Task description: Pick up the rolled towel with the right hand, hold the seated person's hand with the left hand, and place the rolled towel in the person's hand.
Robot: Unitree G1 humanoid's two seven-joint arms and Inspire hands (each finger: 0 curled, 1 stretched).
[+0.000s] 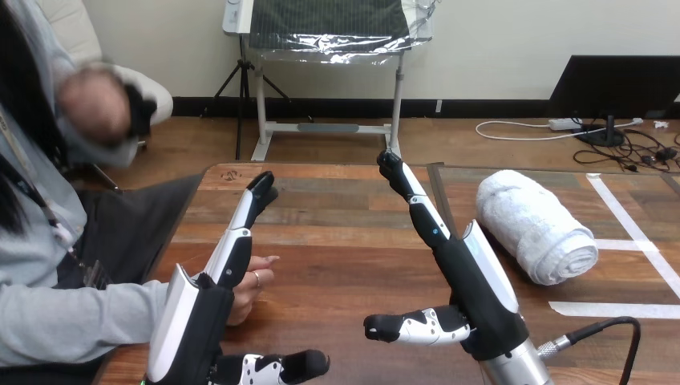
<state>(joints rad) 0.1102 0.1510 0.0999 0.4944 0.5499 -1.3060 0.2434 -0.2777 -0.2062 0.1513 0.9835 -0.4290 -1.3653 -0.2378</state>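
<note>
On the wooden table [345, 241], right side, the rolled towel [536, 226] lies on its side, untouched, beside white tape lines [633, 233]. Nothing of the task looks done yet: towel not picked up, person's hand not held, no handover. The right hand [481, 289] is up over the table's middle, fingers straight and pointing away from the robot, thumb stuck out to the left. It is fully open and holds nothing. The towel sits to the right of it and a bit farther off, near but clearly apart, no contact. The left hand [196, 321] is at the table's left edge, also open, fingers straight and pointing forward, thumb out low, nothing in its grasp. The person's hand [255, 282] rests on the table just beside it, on its right, partly hidden behind the palm, fingers loosely bent, empty. Can't tell if the two touch; no robot finger is curled round it, so not a hold. All three steps are left, I judge. First up is likely the right hand swinging right to close round the roll.
</note>
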